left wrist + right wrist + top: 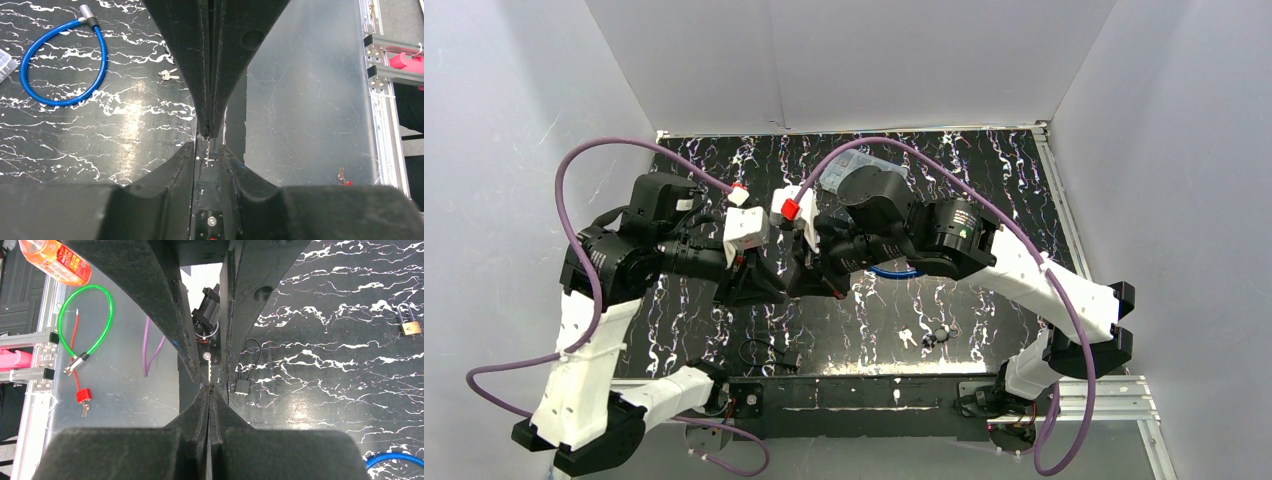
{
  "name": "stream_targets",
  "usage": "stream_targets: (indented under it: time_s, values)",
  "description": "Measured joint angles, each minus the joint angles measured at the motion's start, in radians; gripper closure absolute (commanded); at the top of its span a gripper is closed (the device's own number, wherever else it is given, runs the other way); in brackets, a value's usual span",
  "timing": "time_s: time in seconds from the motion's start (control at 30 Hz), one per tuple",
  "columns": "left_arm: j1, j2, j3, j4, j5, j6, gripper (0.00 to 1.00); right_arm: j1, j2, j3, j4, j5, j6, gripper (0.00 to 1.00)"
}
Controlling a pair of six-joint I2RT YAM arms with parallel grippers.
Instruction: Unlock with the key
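A: What does the rig stand on?
B: A black desk veined with white, boxed in by plain pale walls on three sides. A grey sheet borders it on one side.
A: And the key?
B: The key is up in the air over the desk, clenched in the tips of the right gripper, whose jaws are pressed together on it. The left gripper faces it tip to tip, jaws a narrow gap apart either side of the key. Whether they press on it cannot be told.
A: What is hard to see?
B: From above, both sets of jaws show but the key is too small to make out, and the right arm hides most of the blue cable lock. An orange bottle is cut off by the frame edge.
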Motion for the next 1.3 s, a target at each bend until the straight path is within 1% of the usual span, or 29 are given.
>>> stream_targets:
  time_s: [0.13,0.2,0.23,0.27,0.3,0.33,0.67,0.7,0.73,0.77,0.8,0.83,0.87,0.93,1.07,1.2,1.3]
  values:
    - [0.0,-0.005,0.003,-0.007,-0.008,0.015,0.75,0.001,0.0,0.0,-0.006,0.0,0.0,0.99]
    - [0.0,-0.008,0.005,-0.01,-0.012,0.024,0.77,0.001,0.0,0.0,-0.006,0.0,0.0,0.99]
    - [0.0,-0.01,0.005,-0.011,-0.014,0.028,0.81,0.001,0.0,0.0,-0.007,0.0,0.0,0.99]
    - [0.0,-0.011,0.005,-0.01,-0.015,0.029,0.87,0.001,0.0,0.0,-0.008,0.0,0.0,0.99]
    - [0.0,-0.014,0.005,-0.01,-0.016,0.032,0.95,0.001,0.0,0.0,-0.009,0.0,0.0,0.99]
    - [0.0,-0.019,0.005,-0.008,-0.016,0.036,1.0,0.001,0.0,0.0,-0.009,0.0,0.0,0.99]
    - [0.0,-0.03,0.01,-0.015,-0.015,0.064,1.0,0.004,0.002,0.003,-0.01,-0.011,-0.001,0.99]
    - [0.0,-0.03,0.01,-0.014,-0.015,0.064,1.0,0.004,0.005,0.008,-0.013,-0.013,-0.001,0.94]
    - [0.0,-0.031,0.01,-0.014,-0.015,0.063,1.0,0.005,0.008,0.014,-0.015,-0.014,-0.001,0.81]
    - [0.0,-0.034,0.008,-0.008,-0.017,0.059,1.0,0.005,0.01,0.016,-0.016,-0.016,0.0,0.65]
    - [0.0,-0.038,0.003,0.001,-0.019,0.053,1.0,0.004,0.01,0.016,-0.017,-0.016,0.003,0.47]
    - [0.0,-0.043,-0.003,0.012,-0.023,0.048,1.0,0.004,0.01,0.016,-0.015,-0.016,0.006,0.38]
    - [0.0,-0.049,-0.012,0.026,-0.025,0.041,1.0,0.004,0.01,0.016,-0.011,-0.014,0.015,0.36]
    - [0.0,-0.061,-0.026,0.047,-0.032,0.029,1.0,0.004,0.002,-0.002,0.025,-0.006,0.015,0.34]
    - [0.0,-0.083,-0.048,0.092,-0.04,0.0,1.0,-0.012,-0.087,-0.16,0.148,0.013,0.061,0.32]
    - [0.0,-0.093,-0.05,0.121,-0.042,-0.023,1.0,-0.107,-0.187,-0.295,0.295,-0.026,0.155,0.31]
    - [0.0,-0.097,-0.05,0.135,-0.045,-0.032,1.0,-0.17,-0.235,-0.336,0.373,-0.056,0.216,0.3]
